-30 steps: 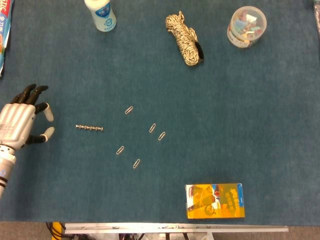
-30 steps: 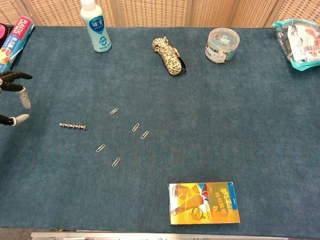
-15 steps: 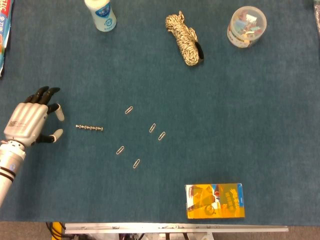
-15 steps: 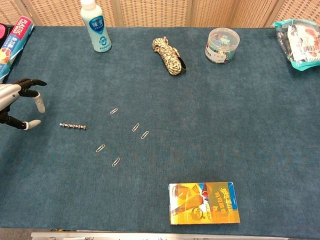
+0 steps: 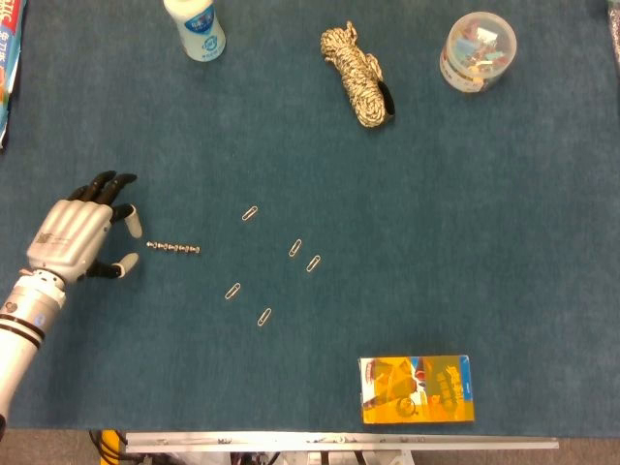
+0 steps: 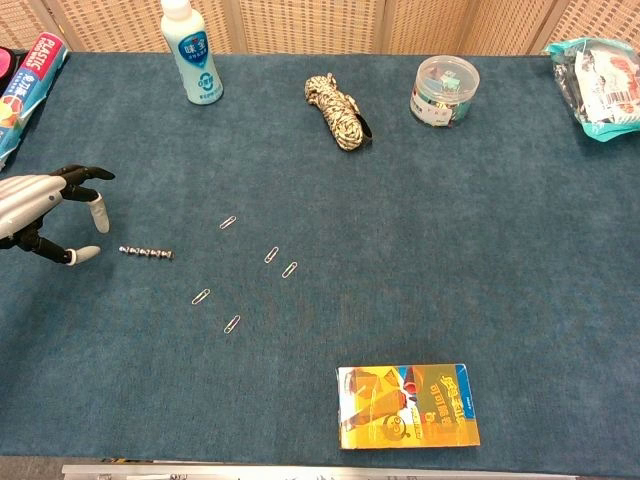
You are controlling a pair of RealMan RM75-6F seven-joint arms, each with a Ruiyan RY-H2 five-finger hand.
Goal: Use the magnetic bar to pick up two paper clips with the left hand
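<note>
While clips fill the clear tub (image 5: 478, 51), left robot hand (image 5: 79, 235) spreads empty.

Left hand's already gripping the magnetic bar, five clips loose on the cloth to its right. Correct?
Not quite. The left hand is open beside the magnetic bar, not touching it, as the head view shows. Five paper clips do lie loose to its right.

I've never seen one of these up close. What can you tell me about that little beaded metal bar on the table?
The magnetic bar looks like a short row of small shiny metal beads joined in a straight line. It lies flat on the blue table covering, roughly level across the picture. Nothing touches it: the left robot hand is beside one end, fingers apart.
</note>
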